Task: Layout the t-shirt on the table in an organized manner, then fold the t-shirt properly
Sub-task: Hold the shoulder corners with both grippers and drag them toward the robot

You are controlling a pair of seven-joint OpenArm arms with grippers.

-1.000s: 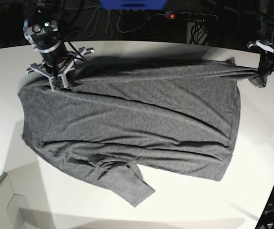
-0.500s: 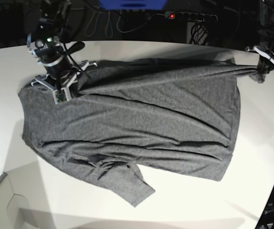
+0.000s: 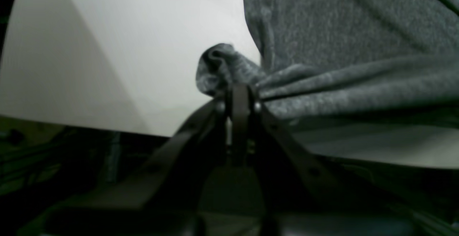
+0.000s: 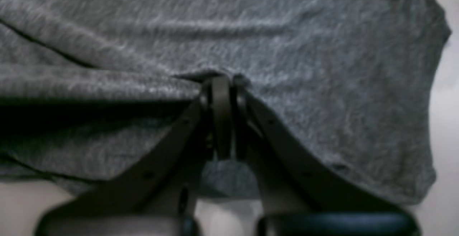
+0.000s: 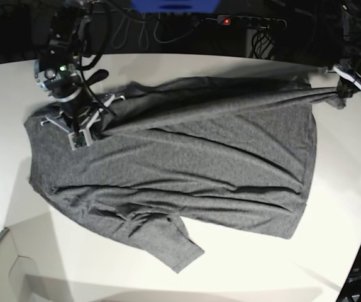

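Base view shows you the plain heather dark-grey knit t-shirt, bearing no print, spread on the smooth white worktop. Your left claw and right claw each pinch its raised far edge.

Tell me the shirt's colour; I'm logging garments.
Heathered dark grey, no print; the shirt shows best in the base view.

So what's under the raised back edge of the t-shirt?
Under the lifted edge of the t-shirt, strung between the left gripper and right gripper, lies shadowed cloth and some white table. Anything beneath the flat part is covered.
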